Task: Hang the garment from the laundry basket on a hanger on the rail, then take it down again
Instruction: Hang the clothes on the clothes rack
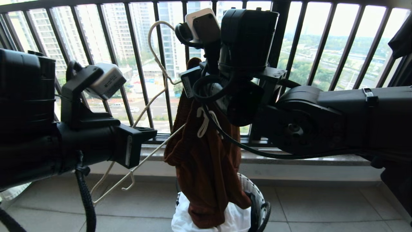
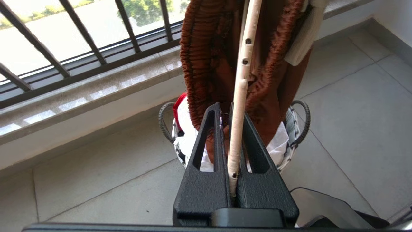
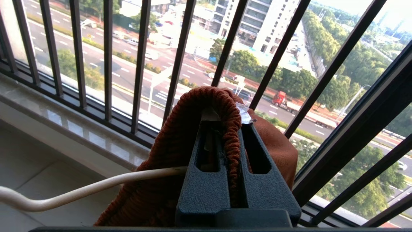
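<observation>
We hold the shorts [image 1: 206,161] above the basket [image 1: 262,209], right gripper [image 3: 230,129] clamped on the waistband, left gripper [image 2: 230,135] clamped on the hanger [image 2: 239,96]. Step in hand: threading. Next, we judge, the hanger arm must enter the waistband.

Black balustrade [image 1: 135,64] closing off everything from 10 to 2 o'clock, stone ledge [image 1: 289,159] beneath. Shorts [image 1: 206,167] hanging at centre over the basket [image 1: 262,209] at 6 o'clock, hanger [image 1: 151,106] slanting across toward 8. Bare tiled floor [image 1: 322,206] open at 4 to 5 o'clock, and a narrower strip at 7.
</observation>
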{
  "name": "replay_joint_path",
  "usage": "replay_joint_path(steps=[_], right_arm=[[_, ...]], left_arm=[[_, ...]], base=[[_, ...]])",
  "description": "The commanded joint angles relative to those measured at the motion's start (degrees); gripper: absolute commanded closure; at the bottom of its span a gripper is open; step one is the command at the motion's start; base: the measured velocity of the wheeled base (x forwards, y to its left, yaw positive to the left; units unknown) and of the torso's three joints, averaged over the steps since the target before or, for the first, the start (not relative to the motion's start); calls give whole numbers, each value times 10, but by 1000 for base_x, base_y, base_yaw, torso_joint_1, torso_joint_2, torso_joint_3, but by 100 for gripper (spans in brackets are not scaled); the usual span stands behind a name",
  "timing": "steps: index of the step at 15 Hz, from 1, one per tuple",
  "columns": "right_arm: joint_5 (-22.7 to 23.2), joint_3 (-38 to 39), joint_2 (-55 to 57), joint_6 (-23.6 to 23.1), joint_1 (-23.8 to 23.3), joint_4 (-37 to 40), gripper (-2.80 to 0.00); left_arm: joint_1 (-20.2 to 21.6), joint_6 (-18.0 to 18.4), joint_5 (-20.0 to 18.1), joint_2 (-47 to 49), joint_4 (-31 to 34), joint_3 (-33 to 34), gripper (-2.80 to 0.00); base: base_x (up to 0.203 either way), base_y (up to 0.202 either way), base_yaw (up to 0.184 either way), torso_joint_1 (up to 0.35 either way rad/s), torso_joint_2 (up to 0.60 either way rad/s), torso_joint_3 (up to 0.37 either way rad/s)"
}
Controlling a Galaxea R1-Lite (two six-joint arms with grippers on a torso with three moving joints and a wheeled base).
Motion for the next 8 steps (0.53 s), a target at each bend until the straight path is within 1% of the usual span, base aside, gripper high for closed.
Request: replay_joint_path(steps=[1,2,4,8], right_arm=[[-7,-1,0,9,-3,-2,0],[-8,0,0,10,-3,-2,0],[-15,0,0,10,-3,-2,0],[-16,0,1,10,2,-2,0]], left_arm=[[-3,-7,74,55,-15,-9,0],[-3,-14,86,66,-42,-10,0],[-3,-30,92,81,-82,-9,0],[-4,-53,96,96,-119,-9,0]], base=[[0,0,0,0,0,0],[0,0,0,0,0,0],[0,0,0,0,0,0],[0,0,0,0,0,0]])
